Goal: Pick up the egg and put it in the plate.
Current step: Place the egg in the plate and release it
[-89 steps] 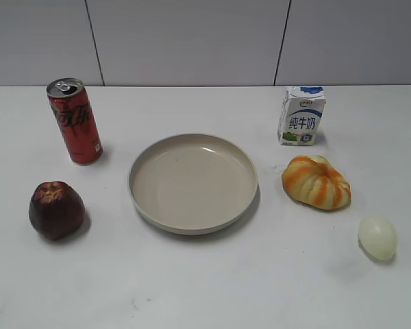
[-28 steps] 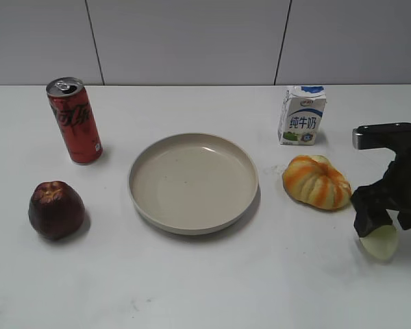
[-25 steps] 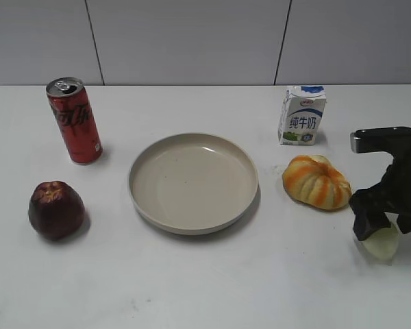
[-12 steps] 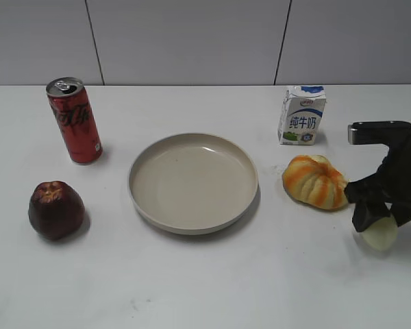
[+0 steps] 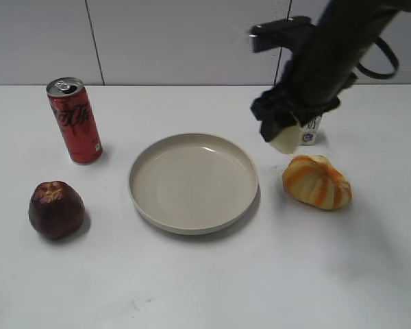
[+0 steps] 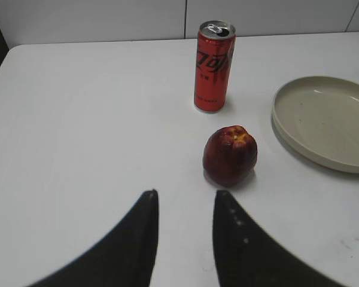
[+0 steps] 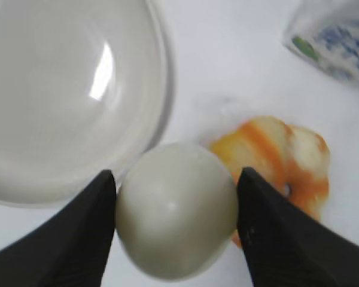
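My right gripper point(image 5: 282, 133) is shut on the pale cream egg point(image 5: 285, 140) and holds it in the air just right of the beige plate point(image 5: 140, 164), above the gap between plate and bread roll. In the right wrist view the egg point(image 7: 176, 209) fills the space between both black fingers point(image 7: 176, 212), with the plate's rim point(image 7: 161, 89) above and left of it. My left gripper point(image 6: 184, 200) is open and empty, well above the table near the apple; it is out of the exterior view. The plate also shows at the right edge of the left wrist view point(image 6: 281, 122).
An orange-and-yellow striped bread roll lies right of the plate, under the right arm. A milk carton point(image 5: 308, 130) stands behind it, partly hidden by the arm. A red cola can point(image 5: 75, 120) and a dark red apple point(image 5: 55, 210) stand left of the plate.
The right gripper closed on the egg at the table's right front, lifted it and carried it up and left to beside the plate's right rim. The left arm has not visibly moved.
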`<state>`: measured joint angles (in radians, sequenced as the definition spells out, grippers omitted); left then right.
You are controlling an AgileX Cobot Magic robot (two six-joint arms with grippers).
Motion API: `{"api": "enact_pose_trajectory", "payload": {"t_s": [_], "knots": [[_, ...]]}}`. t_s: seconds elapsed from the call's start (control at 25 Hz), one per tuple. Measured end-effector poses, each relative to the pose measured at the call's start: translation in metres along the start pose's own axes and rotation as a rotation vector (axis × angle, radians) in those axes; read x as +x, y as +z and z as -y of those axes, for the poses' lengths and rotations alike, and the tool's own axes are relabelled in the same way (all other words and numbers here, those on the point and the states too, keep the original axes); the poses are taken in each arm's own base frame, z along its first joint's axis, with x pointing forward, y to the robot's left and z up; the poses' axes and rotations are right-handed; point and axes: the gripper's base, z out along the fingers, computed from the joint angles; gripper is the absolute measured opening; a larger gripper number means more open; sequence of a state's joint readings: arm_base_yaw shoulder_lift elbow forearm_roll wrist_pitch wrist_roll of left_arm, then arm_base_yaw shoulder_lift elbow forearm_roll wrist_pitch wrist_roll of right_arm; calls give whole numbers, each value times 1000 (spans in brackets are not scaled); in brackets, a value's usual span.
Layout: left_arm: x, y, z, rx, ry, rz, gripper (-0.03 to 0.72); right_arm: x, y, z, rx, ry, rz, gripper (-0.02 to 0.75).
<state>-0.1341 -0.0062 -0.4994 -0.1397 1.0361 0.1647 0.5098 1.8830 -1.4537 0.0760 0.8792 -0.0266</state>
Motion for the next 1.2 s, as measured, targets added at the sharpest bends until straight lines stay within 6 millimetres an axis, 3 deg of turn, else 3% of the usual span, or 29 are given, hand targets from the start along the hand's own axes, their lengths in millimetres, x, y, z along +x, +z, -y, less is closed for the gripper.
{"api": "enact_pose_trajectory", "payload": {"t_s": [0.16, 0.32, 0.6, 0.72, 0.76, 1.04, 1.2], "knots": [[0, 0, 0, 0, 0, 0, 231, -26, 21, -39, -31, -90, -10, 447], [0, 0, 0, 0, 0, 0, 231, -36, 54, -66, -48, -147, -75, 447], [0, 0, 0, 0, 0, 0, 231, -33, 93, -79, -79, -143, -170, 459], [0, 0, 0, 0, 0, 0, 231, -32, 96, -79, -80, -141, -178, 609], [0, 0, 0, 0, 0, 0, 231, -33, 96, -79, -81, -141, -177, 628], [0, 0, 0, 0, 0, 0, 230, -35, 91, -78, -82, -139, -198, 631], [0, 0, 0, 0, 0, 0, 230, -46, 74, -60, -78, -103, -225, 631]]}}
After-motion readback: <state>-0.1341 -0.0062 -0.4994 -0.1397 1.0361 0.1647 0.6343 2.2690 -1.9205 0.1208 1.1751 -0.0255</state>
